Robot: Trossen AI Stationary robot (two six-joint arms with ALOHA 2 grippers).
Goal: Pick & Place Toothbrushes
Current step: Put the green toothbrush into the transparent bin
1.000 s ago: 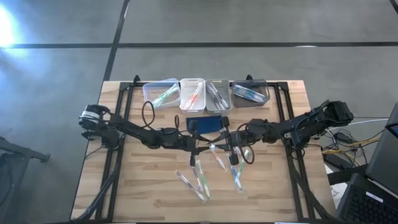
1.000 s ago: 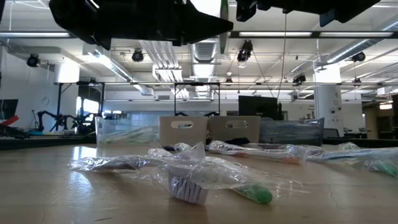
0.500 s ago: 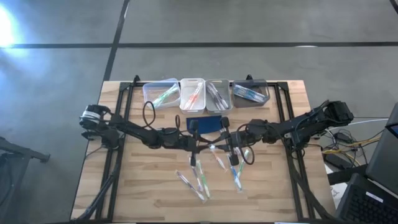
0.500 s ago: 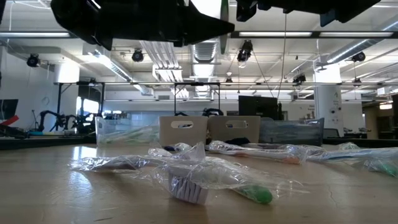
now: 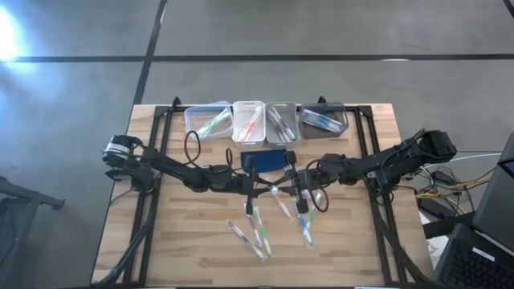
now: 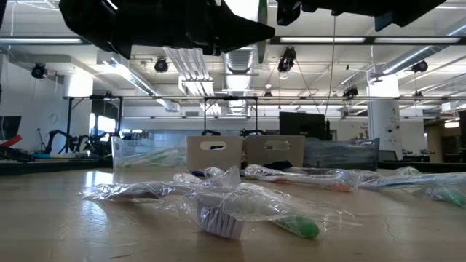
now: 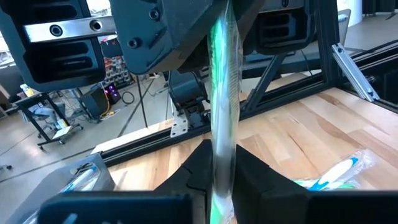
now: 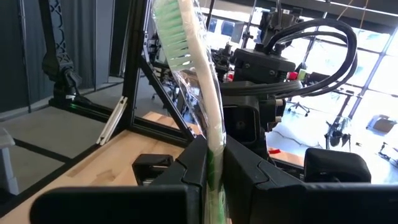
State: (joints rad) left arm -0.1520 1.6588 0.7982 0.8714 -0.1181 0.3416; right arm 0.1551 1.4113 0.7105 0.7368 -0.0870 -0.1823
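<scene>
Meeting over the middle of the pale wooden tabletop (image 5: 177, 241), two claws are each seen clamped on the same wrapped toothbrush. A green-accented clear plastic toothbrush (image 7: 222, 106) is pinched upright by the left claw (image 7: 214, 171); the same toothbrush is gripped nearer its green bristles (image 8: 198, 93) by the right claw (image 8: 211, 163). Loose wrapped toothbrushes (image 5: 259, 231) lie below them.
</scene>
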